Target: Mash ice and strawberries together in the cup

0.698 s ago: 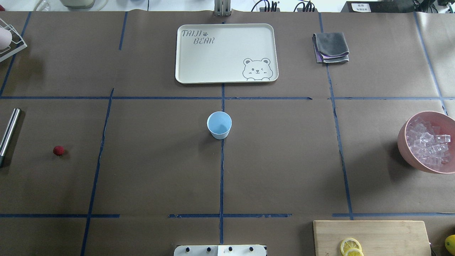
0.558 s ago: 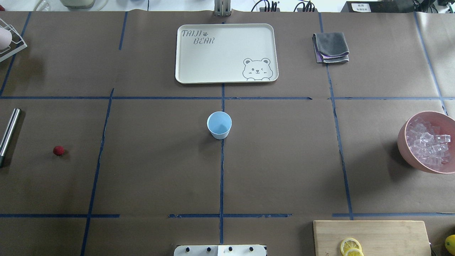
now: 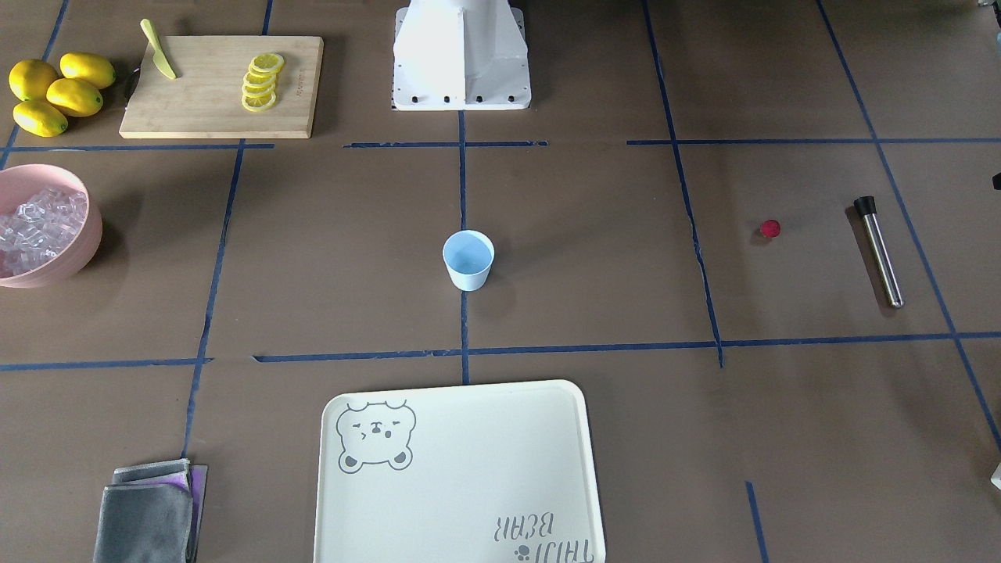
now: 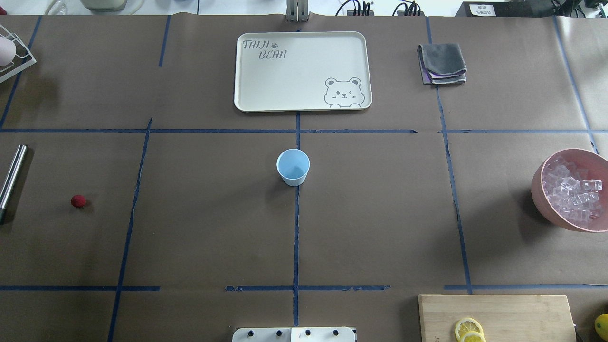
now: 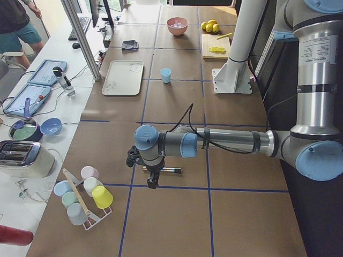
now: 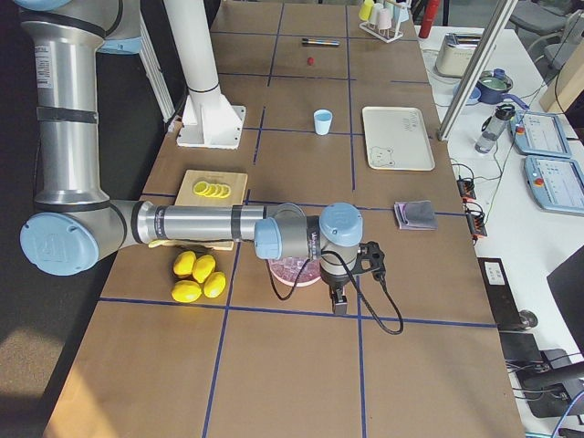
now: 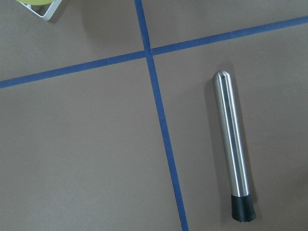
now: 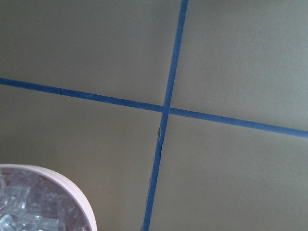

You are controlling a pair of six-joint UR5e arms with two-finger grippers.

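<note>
Far from the cup (image 4: 293, 166), left pincer (image 5: 152, 183) and right pincer (image 6: 338, 307) hover; both are empty, open or closed can't tell. Cup's empty, so you're at loading: strawberry (image 4: 78, 201) and ice (image 4: 572, 190) go in next.

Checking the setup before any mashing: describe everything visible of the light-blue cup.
The cup is a small light-blue tumbler, plastic-looking, tapered toward its base, without handle. It stands upright and looks empty. It sits mid-table on a blue tape line, on the robot's side of the cream tray. Only the brown table cover touches it.
</note>
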